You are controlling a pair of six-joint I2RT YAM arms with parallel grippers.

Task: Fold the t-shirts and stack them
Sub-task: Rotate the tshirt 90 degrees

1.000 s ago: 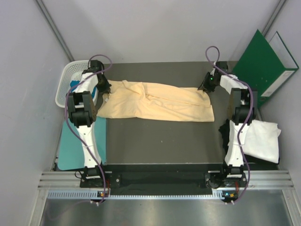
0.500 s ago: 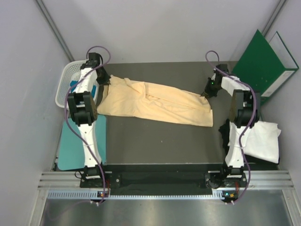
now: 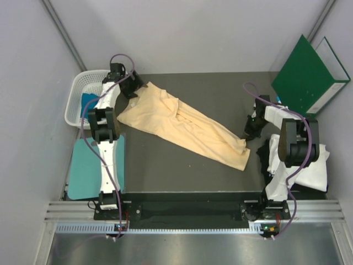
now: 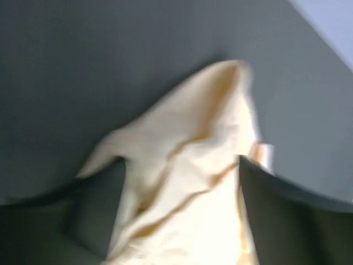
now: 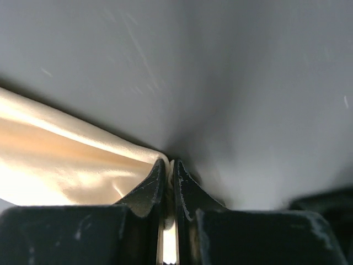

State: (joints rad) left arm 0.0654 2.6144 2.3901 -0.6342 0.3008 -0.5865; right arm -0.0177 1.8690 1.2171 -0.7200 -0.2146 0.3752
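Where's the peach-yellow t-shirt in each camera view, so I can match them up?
Top external: the peach-yellow t-shirt lies diagonally across the table, from upper left to lower right.
Left wrist: the t-shirt fills the centre and bottom, blurred.
Right wrist: the t-shirt sits at lower left, its edge pinched in the right gripper.
Shared landmark: the table surface under the cloth shows in all three.

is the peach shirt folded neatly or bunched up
Folded, but not neatly: the peach t-shirt lies as a long wrinkled diagonal strip, its ends at the left gripper and right gripper.
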